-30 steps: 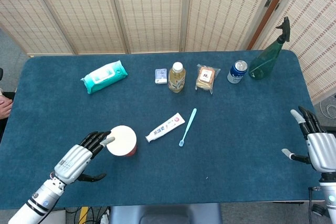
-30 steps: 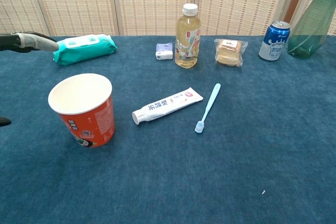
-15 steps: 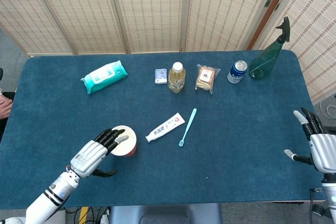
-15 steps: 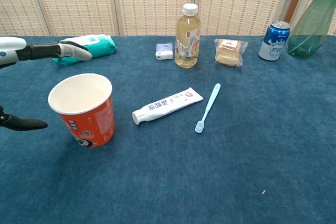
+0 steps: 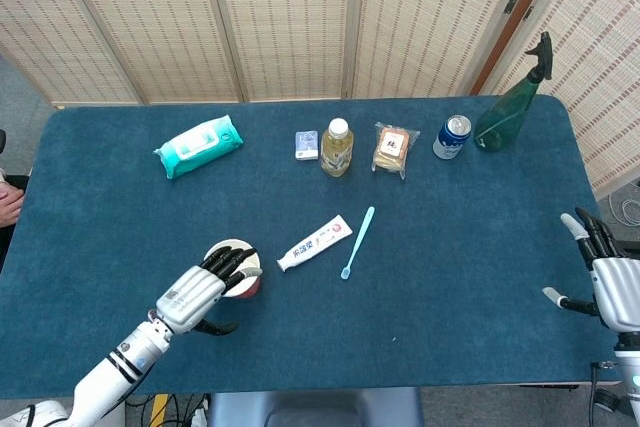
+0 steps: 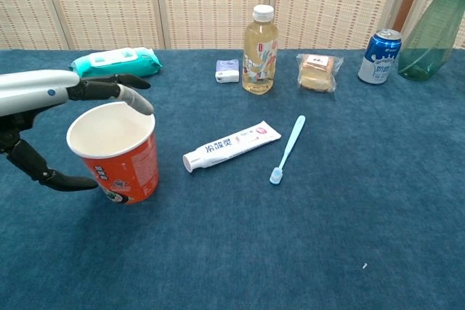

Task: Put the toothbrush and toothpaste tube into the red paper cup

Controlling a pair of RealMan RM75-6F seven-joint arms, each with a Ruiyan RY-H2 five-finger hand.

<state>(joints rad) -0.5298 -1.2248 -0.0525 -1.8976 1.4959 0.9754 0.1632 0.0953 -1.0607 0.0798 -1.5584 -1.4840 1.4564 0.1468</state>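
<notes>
Left hand (image 6: 51, 107) spreads around the red paper cup (image 6: 118, 152), fingers over its rim, thumb low beside its wall, grasp not closed; right of the cup lie the toothpaste tube (image 6: 230, 145) and, beyond it, the toothbrush (image 6: 288, 149); right hand (image 5: 608, 282) hangs released, far right of the cup.

My left hand (image 5: 205, 290) is low over the near-left table, fingers (image 6: 123, 92) spread and extended forward, thumb (image 6: 69, 181) dropped apart below them, nothing gripped. Left forearm runs back to the near-left corner. My right hand (image 5: 603, 272) sits at the far right edge, fingers up and apart, holding nothing.
</notes>
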